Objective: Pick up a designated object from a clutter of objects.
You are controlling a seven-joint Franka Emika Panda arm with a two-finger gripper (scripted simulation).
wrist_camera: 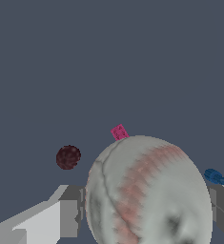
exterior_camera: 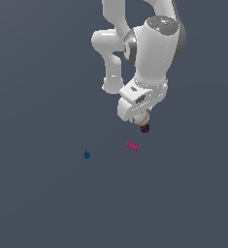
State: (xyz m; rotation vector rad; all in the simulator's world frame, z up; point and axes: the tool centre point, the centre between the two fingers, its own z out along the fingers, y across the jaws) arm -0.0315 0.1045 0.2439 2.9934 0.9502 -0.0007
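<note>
The glossy white, rounded-link robot arm [exterior_camera: 144,48] carries a dark grey joint cap with small red marks. Its boxy white gripper [wrist_camera: 147,209] has grey finger pads [wrist_camera: 70,209].

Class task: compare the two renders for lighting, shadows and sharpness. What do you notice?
Exterior view: flat even light, no cast shadows under the brick or cone; soft highlights on the arm. Wrist view: the ball fills the foreground, its texture coarse and blurry close up.

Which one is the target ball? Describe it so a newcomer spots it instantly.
Start at the white arm and follow it down to the gripper: the baseball sits between its fingers, mostly hidden in the exterior view. It is off-white with reddish seams, round and far larger than the dark maroon ball, magenta brick or blue piece nearby.
</note>
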